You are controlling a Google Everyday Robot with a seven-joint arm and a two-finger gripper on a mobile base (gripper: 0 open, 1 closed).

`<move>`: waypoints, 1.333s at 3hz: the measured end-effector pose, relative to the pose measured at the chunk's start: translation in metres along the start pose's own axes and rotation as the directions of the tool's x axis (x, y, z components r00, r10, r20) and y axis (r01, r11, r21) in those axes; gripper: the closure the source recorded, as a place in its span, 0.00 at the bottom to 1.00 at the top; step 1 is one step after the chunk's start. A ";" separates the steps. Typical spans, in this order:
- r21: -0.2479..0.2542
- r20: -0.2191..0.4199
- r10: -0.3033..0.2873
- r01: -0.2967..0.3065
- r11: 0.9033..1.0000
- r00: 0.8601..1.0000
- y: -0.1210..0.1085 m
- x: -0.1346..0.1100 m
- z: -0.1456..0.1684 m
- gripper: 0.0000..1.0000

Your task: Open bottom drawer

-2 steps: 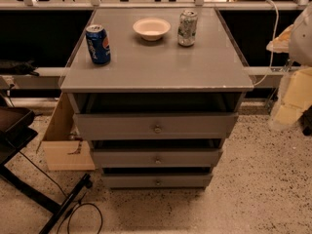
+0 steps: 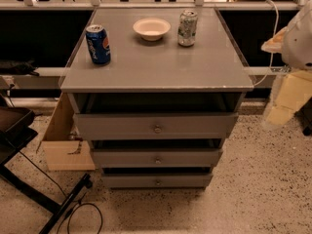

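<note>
The grey cabinet [image 2: 156, 77] stands in the middle of the camera view with three drawers. The bottom drawer [image 2: 131, 181] is the slimmest front, lowest near the floor, with a small round metal knob [image 2: 157, 182] at its centre. Its front sits close under the middle drawer [image 2: 126, 158], with a dark gap above it. The top drawer [image 2: 117, 126] is the tallest. My arm and gripper [image 2: 285, 99] show as cream and white shapes at the right edge, beside the cabinet's right side at top-drawer height, well away from the bottom knob.
On the cabinet top stand a blue Pepsi can [image 2: 98, 44], a white bowl [image 2: 151, 29] and a silver-green can [image 2: 187, 28]. A cardboard box [image 2: 63, 145] leans at the cabinet's left. A black stand leg and cable [image 2: 63, 204] lie on the speckled floor at lower left.
</note>
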State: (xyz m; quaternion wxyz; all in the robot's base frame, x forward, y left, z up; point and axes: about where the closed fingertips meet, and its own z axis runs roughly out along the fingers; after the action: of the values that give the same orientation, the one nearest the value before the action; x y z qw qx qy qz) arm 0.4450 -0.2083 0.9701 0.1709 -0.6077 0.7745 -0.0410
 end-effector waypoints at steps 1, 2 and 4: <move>-0.014 0.068 -0.031 0.032 0.999 0.997 0.019 -0.013 0.045 0.00; -0.069 0.116 -0.046 0.055 0.996 0.992 0.050 -0.012 0.127 0.00; -0.164 0.190 -0.025 0.057 0.985 0.981 0.090 0.006 0.320 0.00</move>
State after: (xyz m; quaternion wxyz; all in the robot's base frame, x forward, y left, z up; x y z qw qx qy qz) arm 0.4606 -0.1448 0.6441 0.1903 -0.6370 0.7429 0.0785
